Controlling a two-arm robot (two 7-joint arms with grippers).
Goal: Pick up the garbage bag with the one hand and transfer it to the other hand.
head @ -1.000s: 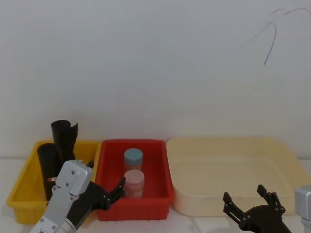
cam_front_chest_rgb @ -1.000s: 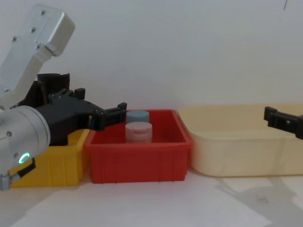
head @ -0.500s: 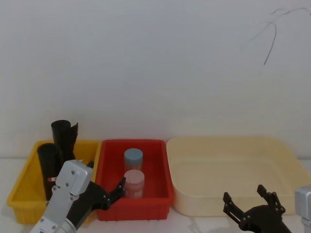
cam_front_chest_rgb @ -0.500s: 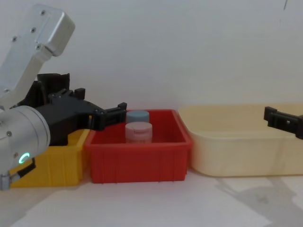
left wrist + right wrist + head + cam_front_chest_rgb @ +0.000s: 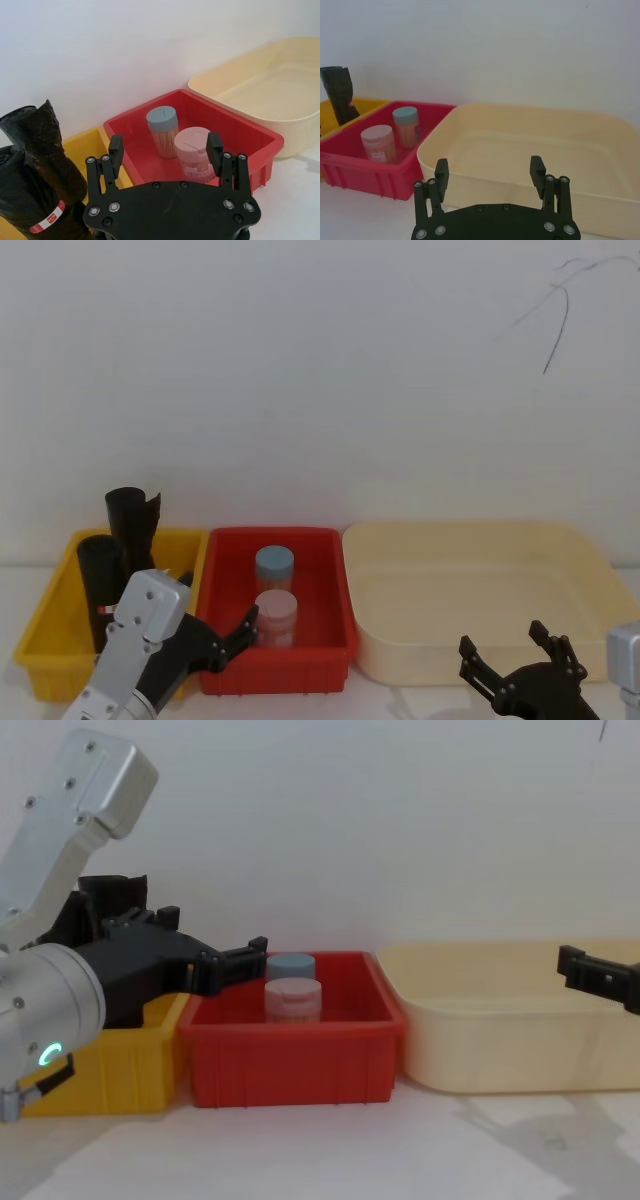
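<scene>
Left gripper (image 5: 165,150), spread wide and empty, hovers lower left in the head view, before the yellow bin (image 5: 40,645) where the garbage bag (image 5: 35,205) stands. It should turn toward that banded roll, clear of the ragged roll (image 5: 133,515) behind. Right gripper (image 5: 489,167), lower right, gapes empty. White worktop (image 5: 330,1150), bare wall (image 5: 320,390).

We hold our left gripper (image 5: 165,147) low near the front left corner of the table (image 5: 330,1150), its jaws spread wide and pointing forward, while our right gripper (image 5: 503,640) hovers near the front right corner, jaws likewise apart.
</scene>
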